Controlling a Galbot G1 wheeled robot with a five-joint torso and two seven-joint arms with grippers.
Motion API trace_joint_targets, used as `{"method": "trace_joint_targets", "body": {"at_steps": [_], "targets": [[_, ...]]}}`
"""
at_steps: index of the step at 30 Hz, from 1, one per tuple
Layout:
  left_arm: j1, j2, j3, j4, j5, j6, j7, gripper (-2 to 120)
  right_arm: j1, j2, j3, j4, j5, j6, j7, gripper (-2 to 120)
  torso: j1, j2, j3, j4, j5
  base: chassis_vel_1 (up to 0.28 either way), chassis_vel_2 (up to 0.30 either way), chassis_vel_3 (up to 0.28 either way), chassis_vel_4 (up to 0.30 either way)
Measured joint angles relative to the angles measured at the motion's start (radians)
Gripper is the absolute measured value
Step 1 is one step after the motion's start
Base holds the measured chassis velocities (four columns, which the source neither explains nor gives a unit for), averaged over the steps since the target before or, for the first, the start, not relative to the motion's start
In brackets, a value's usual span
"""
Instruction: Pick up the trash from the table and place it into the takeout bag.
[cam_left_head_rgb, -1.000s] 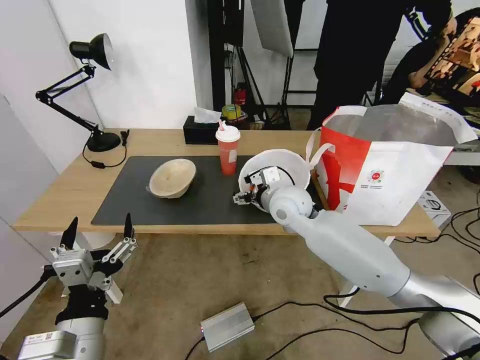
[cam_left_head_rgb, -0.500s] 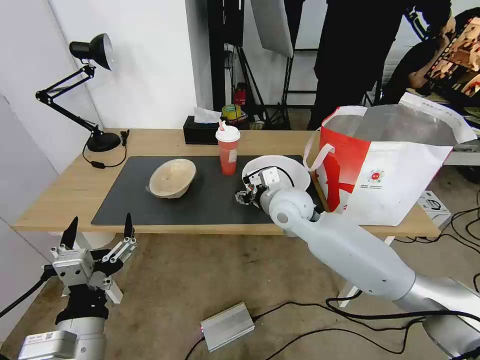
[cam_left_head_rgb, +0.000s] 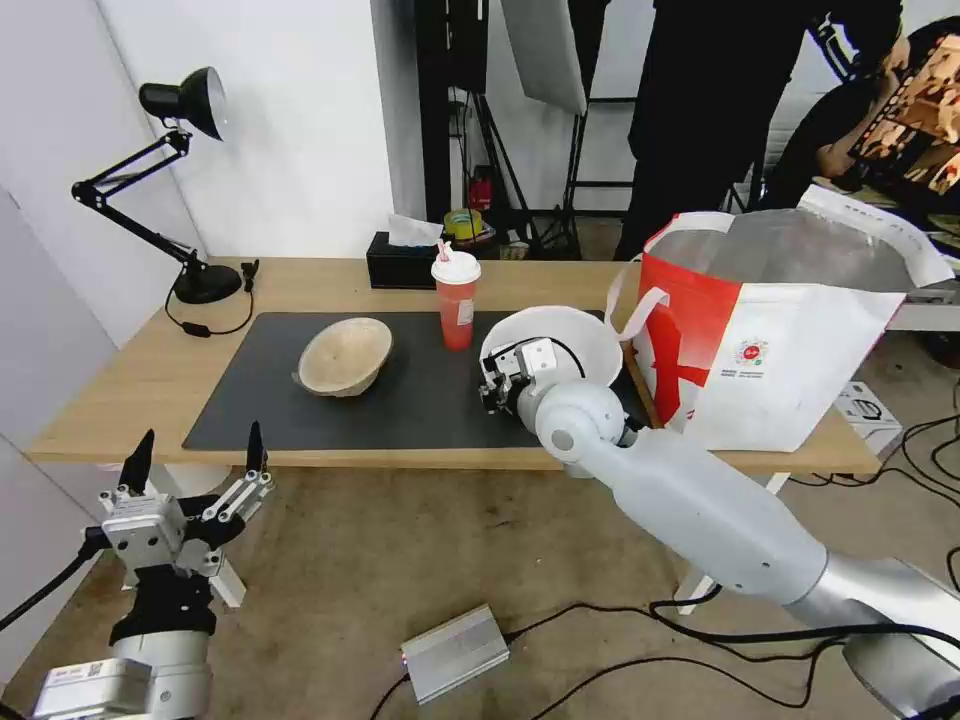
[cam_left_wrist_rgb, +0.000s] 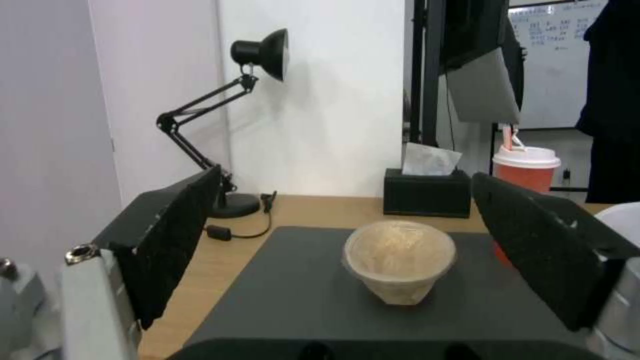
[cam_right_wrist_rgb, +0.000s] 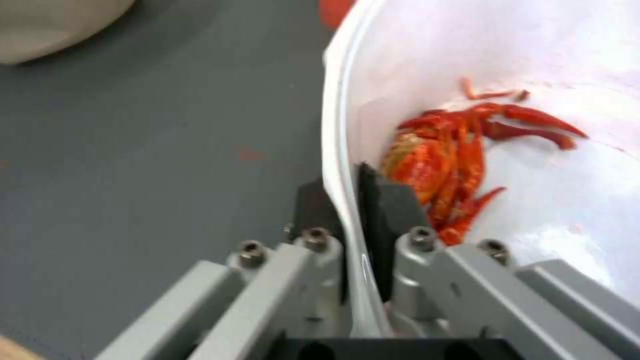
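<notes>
My right gripper (cam_left_head_rgb: 490, 385) (cam_right_wrist_rgb: 348, 197) is shut on the rim of the wide white bowl (cam_left_head_rgb: 562, 340) (cam_right_wrist_rgb: 533, 145), one finger inside and one outside the wall. Red crayfish pieces (cam_right_wrist_rgb: 460, 150) lie in the tilted bowl above the dark mat (cam_left_head_rgb: 400, 400). The red drink cup (cam_left_head_rgb: 456, 297) (cam_left_wrist_rgb: 527, 170) with its white lid stands just left of that bowl. Farther left sits the beige bowl (cam_left_head_rgb: 345, 356) (cam_left_wrist_rgb: 399, 260). The red-and-white takeout bag (cam_left_head_rgb: 770, 330) stands open at the table's right end. My left gripper (cam_left_head_rgb: 195, 470) (cam_left_wrist_rgb: 347, 250) is held open, higher than the table top, in front of the table's front left edge.
A black desk lamp (cam_left_head_rgb: 170, 180) and black tissue box (cam_left_head_rgb: 402, 262) stand at the back of the light-wood table (cam_left_head_rgb: 130, 390). A grey box (cam_left_head_rgb: 455, 652) and cables lie on the floor. People stand behind the table.
The right gripper has tipped the white bowl from steep to flatter and back up a little, staying near the bag's left side. The left arm has barely moved.
</notes>
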Motion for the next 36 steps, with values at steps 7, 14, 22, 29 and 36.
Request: {"method": "trace_joint_targets", "body": {"at_steps": [7,14,22,29,36], "targets": [[0.0,0.001,0.0,0.0,-0.002,0.0,0.0,100,0.0,-0.008,0.003,0.003,0.002,0.0,0.0,0,0.0,0.0,0.0,0.0001,0.0001,0.0,0.0,0.0,0.0],[0.001,0.0,-0.001,0.0,-0.002,0.0,0.0,100,0.001,-0.016,0.003,0.032,0.004,0.0,0.0,0,0.0,0.0,0.0,0.0001,0.0001,0.0,0.0,0.0,0.0],[0.002,-0.002,-0.003,0.0,-0.002,0.0,-0.001,100,0.011,-0.022,0.002,0.077,0.009,-0.001,0.013,0,0.0,0.0,0.0,0.0,0.0001,0.0,0.0,0.0,0.0],[0.002,-0.004,-0.003,0.0,-0.003,0.0,-0.002,100,0.035,-0.034,-0.002,0.149,0.009,-0.001,0.019,0,0.0,0.0,0.0,0.0001,0.0,0.0,0.0,0.0,0.0],[0.003,-0.006,-0.002,0.0,-0.003,0.001,-0.002,100,0.055,-0.043,-0.022,0.201,0.011,-0.001,0.019,0,0.0,0.0,0.0,0.0001,0.0,0.0,0.0,0.0,0.0]]}}
